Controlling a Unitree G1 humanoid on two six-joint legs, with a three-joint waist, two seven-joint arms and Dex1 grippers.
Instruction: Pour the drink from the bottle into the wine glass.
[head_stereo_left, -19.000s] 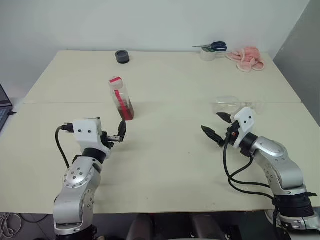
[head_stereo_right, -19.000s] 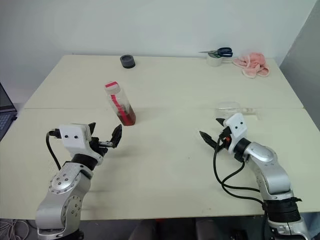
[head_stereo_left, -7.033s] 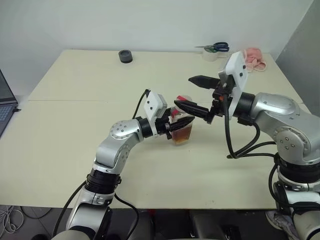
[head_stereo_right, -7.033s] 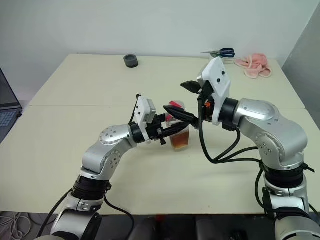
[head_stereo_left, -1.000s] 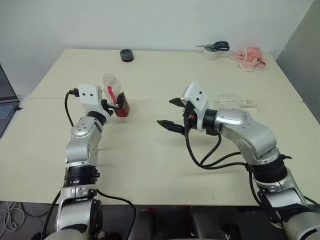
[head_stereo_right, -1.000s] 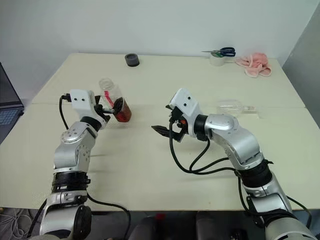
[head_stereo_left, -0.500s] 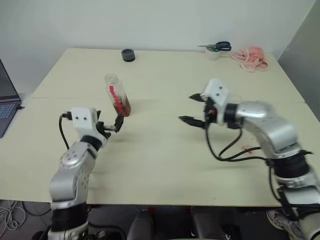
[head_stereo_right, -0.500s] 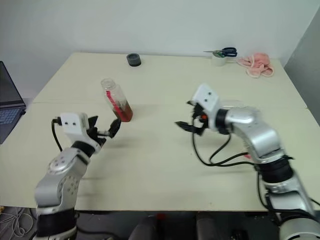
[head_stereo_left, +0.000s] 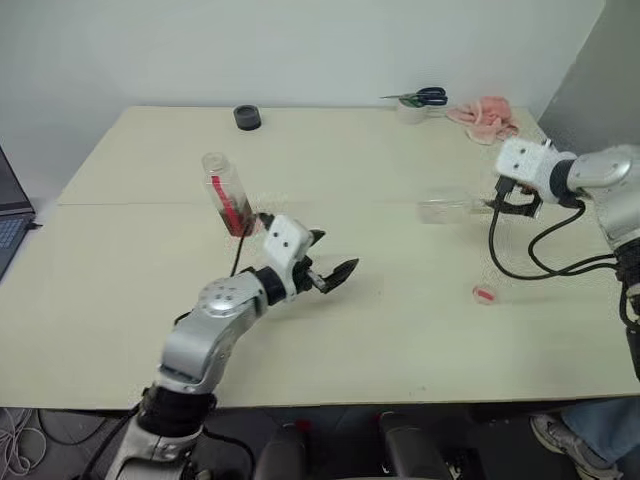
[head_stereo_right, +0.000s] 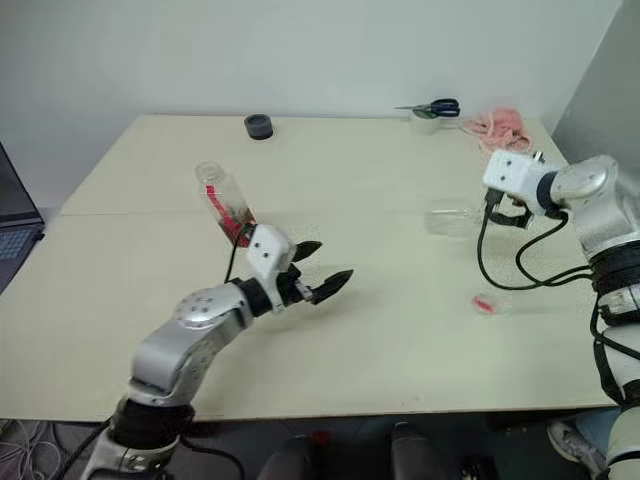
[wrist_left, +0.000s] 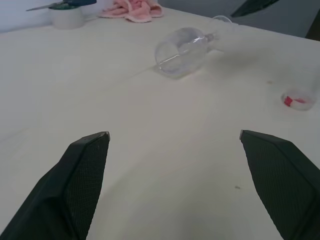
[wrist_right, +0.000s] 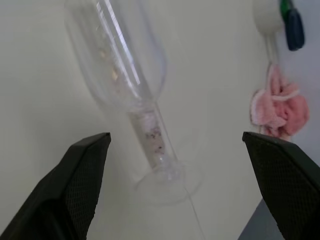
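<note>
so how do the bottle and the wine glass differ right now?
Pose: the bottle stands upright on the table, while the wine glass lies on its side. Contents: the bottle holds dark drink at its bottom; the wine glass looks empty. Markings: the bottle has a red label strip and its neck is uncapped; the wine glass is plain. Both are clear, and neither is held.

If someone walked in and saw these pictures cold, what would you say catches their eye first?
Probably the clear stemmed wine glass, lying on its side on the table's right part, with the right gripper open just above its stem. Next, the small clear plastic bottle with a red label strip, uncapped, standing at the left with amber-brown drink at its bottom; its red cap lies at front right.
</note>
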